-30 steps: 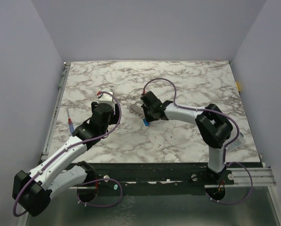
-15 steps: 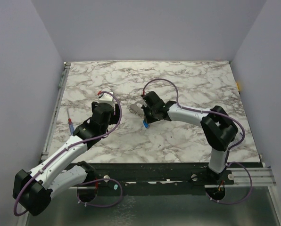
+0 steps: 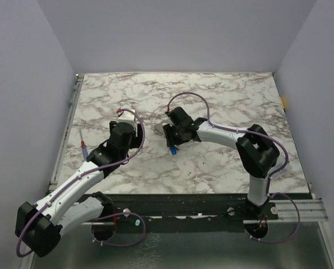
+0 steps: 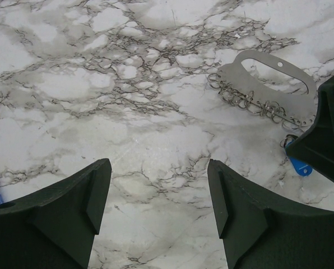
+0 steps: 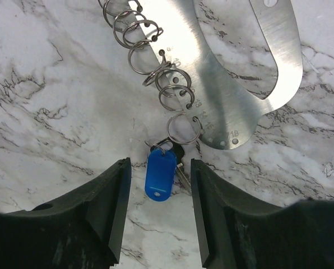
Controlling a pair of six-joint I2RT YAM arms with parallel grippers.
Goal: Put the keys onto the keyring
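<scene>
Right arm's fingers (image 5: 108, 207) stand partly apart, straddling a blue-headed key (image 5: 160, 175) that lies flat near the middle of the marble table (image 5: 43, 112). A gap shows on each side of it, so nothing is gripped. A thin silvery key (image 5: 184, 178) lies close beside the blue one.

Just on the far side, a keyring (image 5: 184, 130) ends a row of wire rings (image 5: 142, 53) threaded along the edge of a flat steel plate (image 5: 234, 73). Tiny stamped numerals follow the plate's holes, too small to read.

To the left, the left arm's fingers (image 4: 72, 213) are wide apart and hold nothing. A red-and-blue screwdriver (image 3: 84, 147) lies near the table's left edge. Purple cables (image 3: 189, 95) loop over the arms.
</scene>
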